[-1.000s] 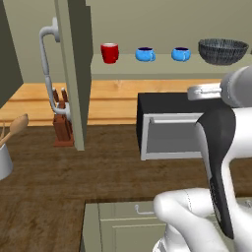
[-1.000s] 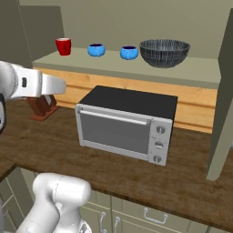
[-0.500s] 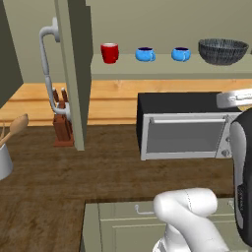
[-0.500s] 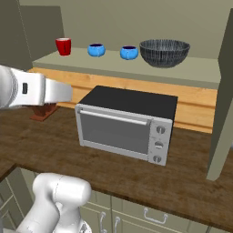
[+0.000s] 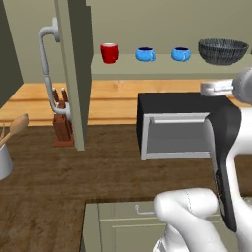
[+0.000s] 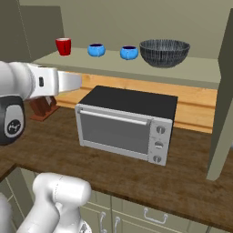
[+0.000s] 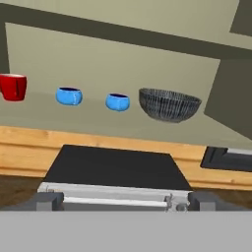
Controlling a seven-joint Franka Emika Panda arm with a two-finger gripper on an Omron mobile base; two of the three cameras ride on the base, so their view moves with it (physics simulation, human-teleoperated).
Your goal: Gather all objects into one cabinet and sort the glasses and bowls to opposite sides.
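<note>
On the cabinet [image 5: 74, 74] shelf a red mug [image 5: 110, 52], two blue cups [image 5: 145, 54] [image 5: 181, 53] and a ribbed bowl [image 5: 222, 51] are lined up in one row, the right cup close beside the bowl: mug at the left end, bowl at the right, cups between. The same row is seen from the hand view, above the black top of the microwave [image 6: 125, 120]. The gripper [image 7: 125, 201] is held wide open and empty, higher than the microwave and short of the shelf; nothing is touched. All four pieces are judged to be rigid, the mug and cups glazed and smooth, so slipping is to be expected and chipping is likely if any is knocked off the shelf edge. The cups and mug are probably light and could be taken across the wall, one finger inside and one outside, or around the body where the width allows. The bowl appears too wide for the jaws and heavier; its rim is best pinched, and tilting under its own weight should be allowed for.
</note>
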